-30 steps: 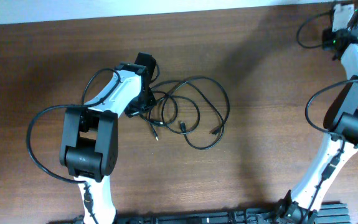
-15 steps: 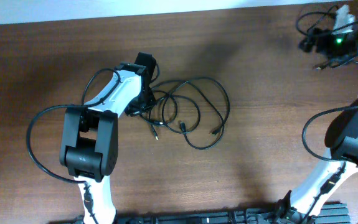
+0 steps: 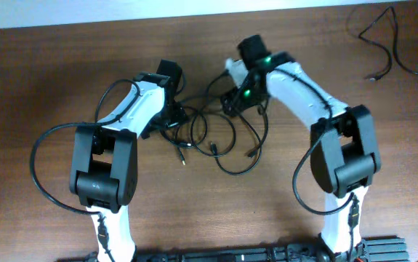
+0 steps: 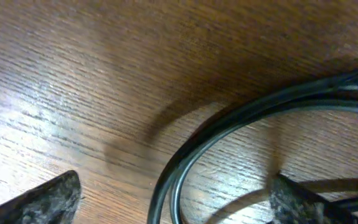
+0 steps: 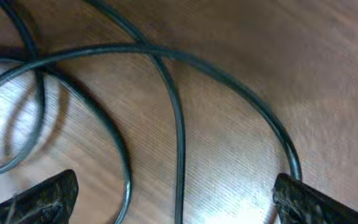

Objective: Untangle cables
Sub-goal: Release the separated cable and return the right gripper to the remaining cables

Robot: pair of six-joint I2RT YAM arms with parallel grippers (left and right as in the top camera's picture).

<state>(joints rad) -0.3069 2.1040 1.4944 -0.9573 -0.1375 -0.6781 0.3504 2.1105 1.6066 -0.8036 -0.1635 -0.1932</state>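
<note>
A tangle of thin black cables (image 3: 232,138) lies looped on the wooden table between both arms. My left gripper (image 3: 172,116) is low over the tangle's left edge and open. In the left wrist view a doubled cable loop (image 4: 174,180) runs between the dark fingertips (image 4: 48,199), and the left gripper (image 4: 172,202) grips nothing. My right gripper (image 3: 236,98) is over the tangle's upper part, also open. In the right wrist view several strands (image 5: 179,149) cross the gap of the right gripper (image 5: 175,202). One separate cable (image 3: 395,45) lies at the far right corner.
The wooden table (image 3: 49,73) stretches bare to the left and along the front. The arms' own thicker black wires arc beside each arm (image 3: 38,175). A dark rail (image 3: 267,255) runs along the front edge.
The right arm swung from the far right corner to the tangle, leaving one cable behind there. The left gripper's jaws opened over the loop; the left arm stayed put.
</note>
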